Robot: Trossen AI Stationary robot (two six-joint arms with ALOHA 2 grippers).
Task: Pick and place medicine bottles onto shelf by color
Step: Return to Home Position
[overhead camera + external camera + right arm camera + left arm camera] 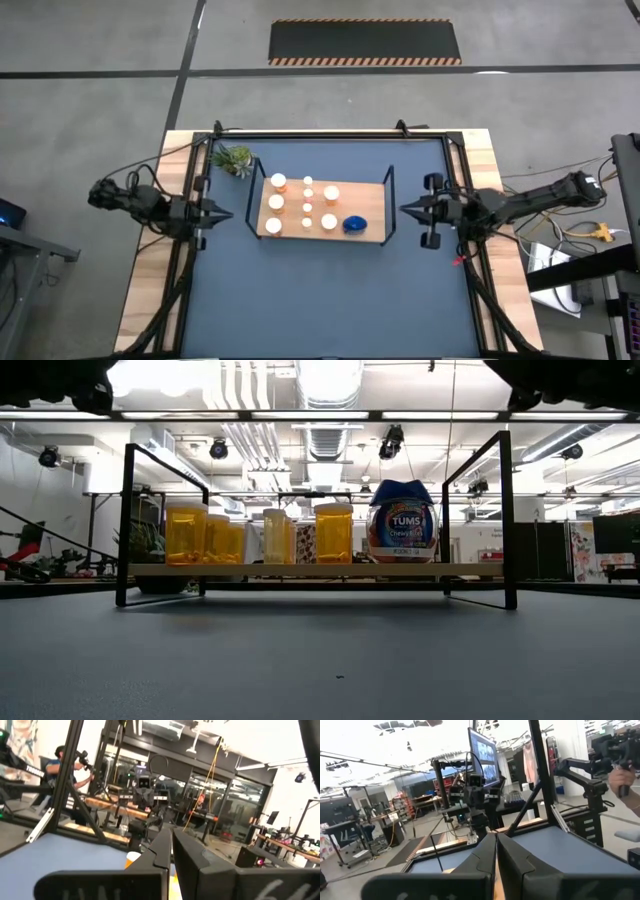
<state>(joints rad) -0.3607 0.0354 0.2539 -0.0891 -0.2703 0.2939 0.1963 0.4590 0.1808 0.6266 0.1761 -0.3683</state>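
Observation:
The shelf [290, 231], a light-wood board with black wire ends, stands on the mat's middle. On it stand several orange medicine bottles [276, 202] with white caps, several tiny white ones [307, 208] and a blue one [354, 224]. In the low view the orange bottles [186, 532] and the blue bottle [400, 520] stand upright on the board [300, 570]. My left gripper [228, 214] hovers shut left of the shelf, pointing at it. My right gripper [404, 209] hovers shut to its right. Both sets of fingers [496, 837] [168, 832] are empty.
A small green plant [235, 158] stands at the mat's far left corner, beside the shelf. The dark-blue mat [330, 290] lies on a wooden table [150, 290] inside a black frame [330, 133]. A person [62, 762] stands on the table's near side.

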